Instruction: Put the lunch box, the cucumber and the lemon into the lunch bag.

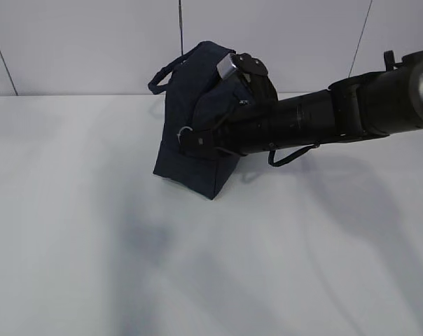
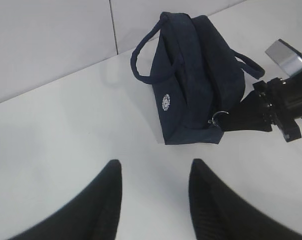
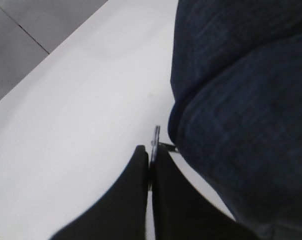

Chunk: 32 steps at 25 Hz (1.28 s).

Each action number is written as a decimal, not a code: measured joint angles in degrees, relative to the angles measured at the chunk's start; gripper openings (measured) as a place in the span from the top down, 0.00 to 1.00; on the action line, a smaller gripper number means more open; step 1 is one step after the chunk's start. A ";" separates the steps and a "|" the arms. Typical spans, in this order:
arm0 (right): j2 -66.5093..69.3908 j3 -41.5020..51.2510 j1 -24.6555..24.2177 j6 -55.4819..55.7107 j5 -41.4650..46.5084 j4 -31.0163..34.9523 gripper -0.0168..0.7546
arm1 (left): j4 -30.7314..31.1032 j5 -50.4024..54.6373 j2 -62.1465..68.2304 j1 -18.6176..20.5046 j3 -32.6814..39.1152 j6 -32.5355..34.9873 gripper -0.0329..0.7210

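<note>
The dark navy lunch bag [image 1: 197, 119] stands upright at the back middle of the white table; it also shows in the left wrist view [image 2: 196, 85] with its round white logo [image 2: 165, 102], and in the right wrist view [image 3: 241, 100]. My right gripper [image 3: 151, 152] is shut on the metal ring pull [image 3: 155, 137] of the zipper at the bag's lower end; the ring also shows in the exterior view [image 1: 185, 131]. My left gripper [image 2: 153, 170] is open and empty above the bare table, short of the bag. The lunch box, cucumber and lemon are out of view.
The right arm [image 1: 337, 115] stretches from the right edge across to the bag, covering part of it. The white table [image 1: 127, 266] lies bare in front and to the left. A grey panelled wall [image 1: 92, 42] stands behind.
</note>
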 joint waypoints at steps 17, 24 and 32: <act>-0.09 -4.73 0.00 0.10 -0.51 2.60 0.98 | -0.44 1.99 0.00 0.00 0.00 0.00 0.56; -0.09 -5.68 0.00 0.23 -2.20 3.03 0.98 | -0.92 2.11 0.00 0.00 0.00 0.00 0.56; -0.23 -5.81 0.00 0.36 -4.51 3.22 0.98 | -2.21 2.24 0.00 0.00 0.00 0.00 0.56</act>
